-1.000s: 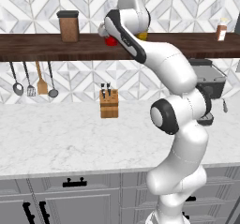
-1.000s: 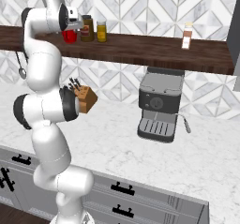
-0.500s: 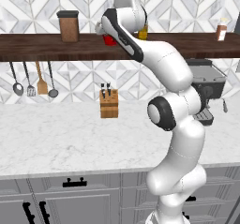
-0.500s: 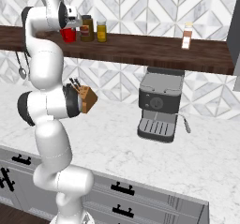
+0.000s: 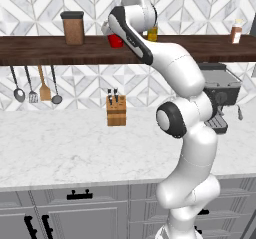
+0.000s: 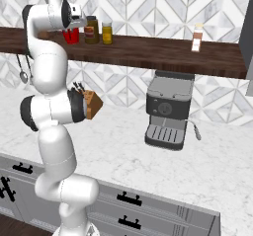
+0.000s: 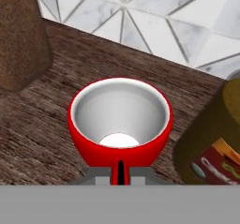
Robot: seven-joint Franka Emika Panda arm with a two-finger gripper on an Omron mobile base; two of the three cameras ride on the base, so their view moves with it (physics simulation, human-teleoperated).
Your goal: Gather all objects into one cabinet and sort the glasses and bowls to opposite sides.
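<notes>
The long dark wooden shelf (image 5: 200, 48) runs across the tiled wall above the counter (image 5: 60, 148), and the arm reaches up to it with its hand at the shelf's left part. There the red cup (image 7: 120, 120) stands upright on the shelf board, its long axis vertical and its white inside open toward the hand camera. The gripper (image 7: 120, 171) sits right at the cup's near rim: in the hand view the two fingers are drawn together with the red handle between them, so the gripper is at the cup's handle, one finger on each side of it as far as I can judge. The cup therefore lies directly ahead of and just below the hand, touching it, and any lift would have to go straight up along the cup's axis to clear its neighbours. Those are close: a dark-lidded canister (image 5: 73, 28) stands to one side and a dark labelled jar (image 6: 91, 29) just beside the cup on the other, with a yellow jar (image 6: 107, 32) beyond it. In both base views the arm's wrist covers most of the cup, leaving a red patch (image 5: 115, 41). The short target shelf, the blue vessels and the wide bowl cannot be made out here.
</notes>
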